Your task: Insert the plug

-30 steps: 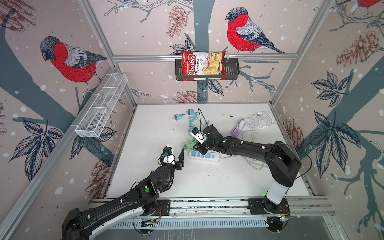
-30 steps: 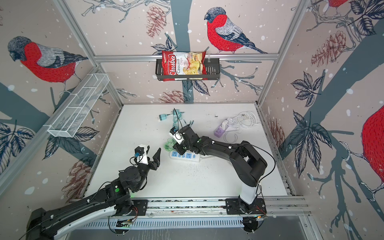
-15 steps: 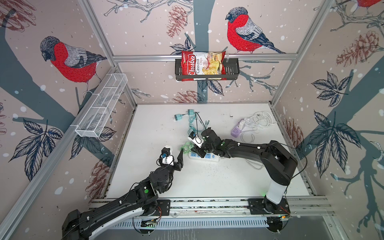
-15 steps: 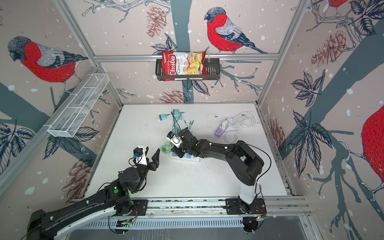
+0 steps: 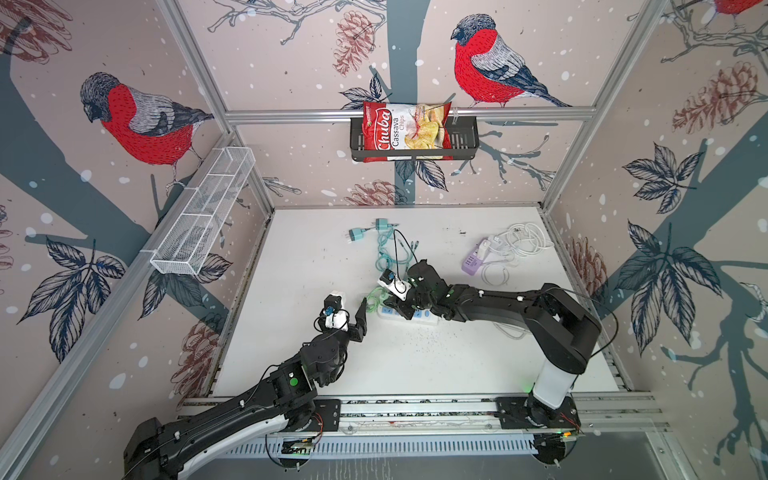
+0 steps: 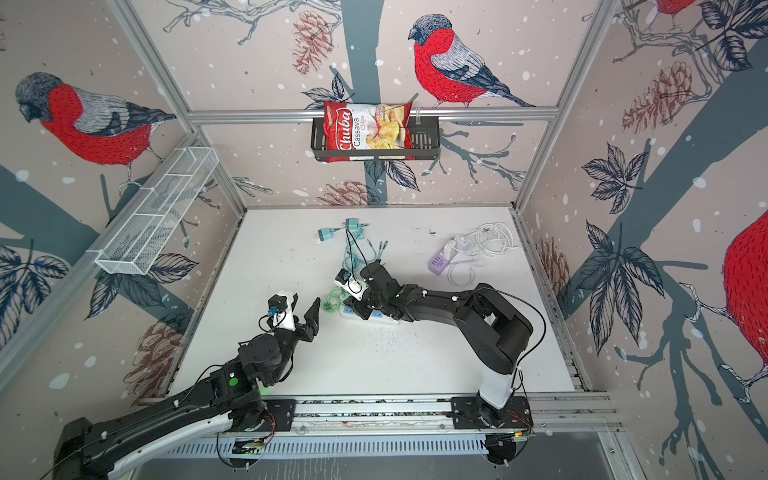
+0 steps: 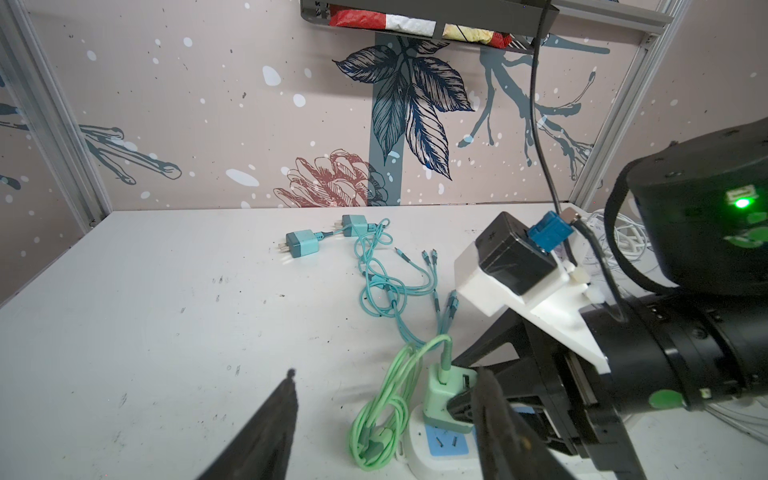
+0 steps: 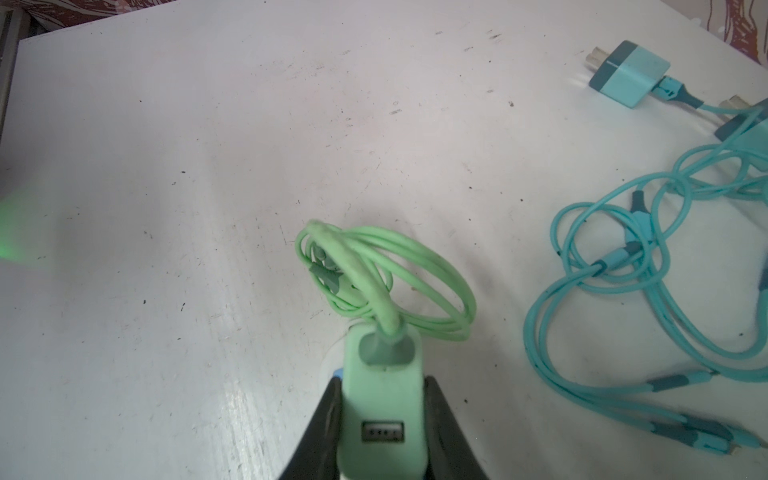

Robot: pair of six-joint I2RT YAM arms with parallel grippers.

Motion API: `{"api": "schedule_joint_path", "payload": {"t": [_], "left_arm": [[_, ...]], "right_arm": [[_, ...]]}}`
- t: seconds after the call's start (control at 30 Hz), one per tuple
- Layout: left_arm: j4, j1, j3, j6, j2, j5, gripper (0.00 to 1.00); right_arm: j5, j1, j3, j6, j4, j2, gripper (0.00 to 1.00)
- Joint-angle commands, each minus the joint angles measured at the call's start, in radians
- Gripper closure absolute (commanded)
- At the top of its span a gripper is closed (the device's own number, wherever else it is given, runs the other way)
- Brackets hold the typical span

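- At the near side of the worktop (image 5: pixel 415 365), my left tool (image 6: pixel 303 309) hangs well above the surface. Its jaws are parted about halfway and there is nothing between them.
- It points at the end of the white power strip (image 7: pixel 440 451) and hangs above and to one side of that end, not touching it.
- The strip lies flat near the middle of the worktop, blue socket faces up.
- My right tool (image 8: pixel 382 419) reaches in low from the right and is clamped on the mint-green plug (image 7: pixel 440 386), one finger pressed to each flank.
- The plug stands upright on the strip's end nearest my left tool. I cannot tell whether its prongs are fully home.
- The plug's green cable (image 8: pixel 386 286) leaves its top and drops into a loose coil on the worktop, just beside the strip.
- Farther back, two teal chargers (image 5: pixel 356 235) lie near each other, and their tangled teal cables (image 5: pixel 384 257) trail toward my right arm.
- At the back right, a purple adapter (image 5: pixel 471 262) lies beside a heap of white cable (image 5: pixel 525 241).
- On the back wall, a chips bag (image 5: pixel 405 131) sits in a black basket (image 5: pixel 463 143). A white wire basket (image 5: pixel 203 220) hangs on the left wall.
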Motion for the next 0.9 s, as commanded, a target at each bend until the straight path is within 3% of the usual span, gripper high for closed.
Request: {"api": "schedule_joint_path", "payload": {"t": [0.0, 0.87], "left_arm": [[0.022, 0.001, 0.003, 0.000, 0.002, -0.010, 0.34], [0.074, 0.001, 0.022, 0.017, 0.057, 0.000, 0.34]], "right_arm": [[-0.026, -0.001, -0.015, -0.024, 0.048, -0.016, 0.99], [-0.055, -0.015, -0.051, -0.055, 0.085, -0.010, 0.99]]}}
